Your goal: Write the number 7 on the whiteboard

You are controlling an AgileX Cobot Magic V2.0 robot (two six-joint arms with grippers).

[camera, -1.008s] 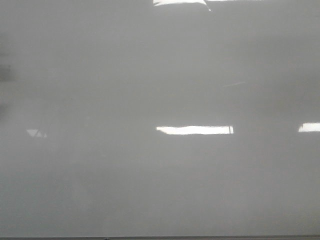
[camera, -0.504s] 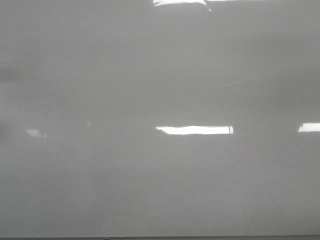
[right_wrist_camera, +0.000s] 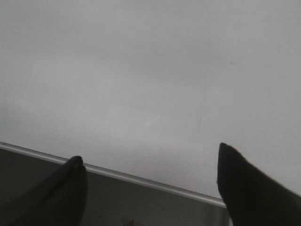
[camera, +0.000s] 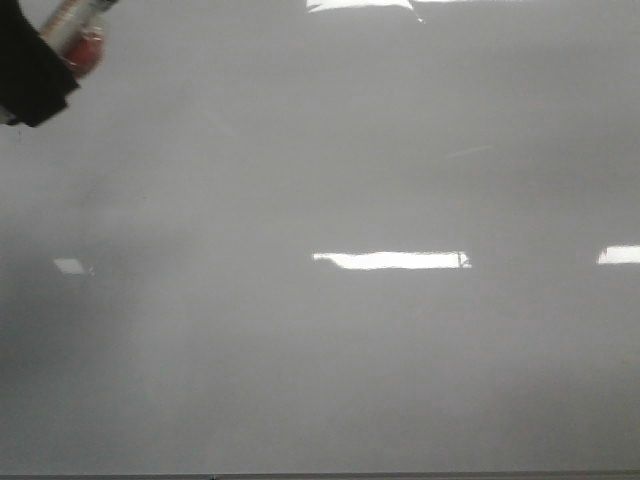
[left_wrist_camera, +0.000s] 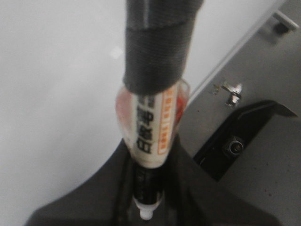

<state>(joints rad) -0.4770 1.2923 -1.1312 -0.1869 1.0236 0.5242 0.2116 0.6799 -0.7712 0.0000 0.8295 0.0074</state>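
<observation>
At the far left of the front view, in the upper corner, the left gripper [camera: 35, 70] is seen as a black shape, and a marker [camera: 80, 30] with a clear body and a red part is held in it. In the left wrist view the same marker [left_wrist_camera: 153, 122] is clamped between the two black fingers [left_wrist_camera: 94, 188] of the left gripper [left_wrist_camera: 148, 188]; a label with orange and black print is visible on its body, and its upper part is wrapped in dark grey tape [left_wrist_camera: 157, 42]. The white end of the marker is seen low between the fingers.

The whiteboard [camera: 330, 360] fills almost the whole front view, pale grey and glossy, with bright rectangular reflections [camera: 390, 260] in the middle and at the right edge. A thin dark lower edge is seen at the bottom. No drawn stroke of the number 7 can be made out on the board.

In the right wrist view the right gripper [right_wrist_camera: 150, 186] is shown with its two dark fingertips [right_wrist_camera: 244, 183] wide apart and nothing between them. It is placed over the metal edge [right_wrist_camera: 141, 179] of the whiteboard [right_wrist_camera: 141, 70].
</observation>
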